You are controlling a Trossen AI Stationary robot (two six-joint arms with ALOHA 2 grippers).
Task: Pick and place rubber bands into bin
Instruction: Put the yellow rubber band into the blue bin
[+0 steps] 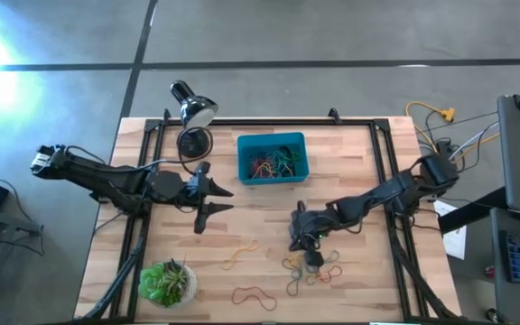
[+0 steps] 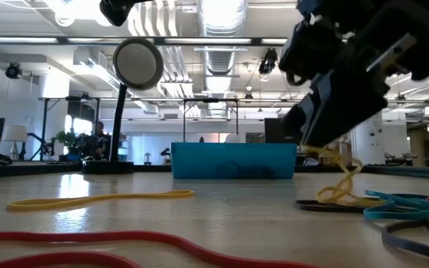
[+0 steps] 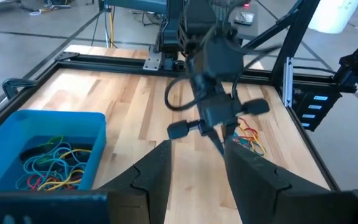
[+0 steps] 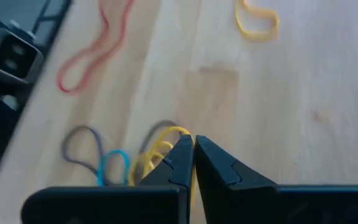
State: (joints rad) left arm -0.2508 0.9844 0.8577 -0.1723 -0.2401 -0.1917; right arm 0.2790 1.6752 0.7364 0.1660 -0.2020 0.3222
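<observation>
The teal bin (image 1: 242, 161) stands at the far middle of the table with several coloured rubber bands (image 1: 273, 164) inside; its wall also shows in the low view (image 2: 233, 160). A loose pile of bands (image 1: 325, 269) lies near the table's near right. My right gripper (image 1: 312, 257) is down at this pile, shut on a yellow band (image 4: 165, 142). A yellow band (image 1: 240, 254) and a red band (image 1: 254, 295) lie apart on the wood. My left gripper (image 1: 231, 199) hovers open left of centre, touching nothing. My right gripper (image 4: 193, 142) pinches the yellow band at the upper bend of its loop (image 4: 180, 132), between the two fingertips, coming from above at a slant. The band hangs twisted below the fingers (image 2: 342, 175), and its lower end (image 2: 337, 197) lies on the table among other bands.
A desk lamp (image 1: 192, 110) stands at the far left next to the bin, and a small potted plant (image 1: 165, 282) at the near left corner. Black rails (image 1: 386, 153) frame the table. Blue and grey bands (image 2: 404, 212) lie beside the held one.
</observation>
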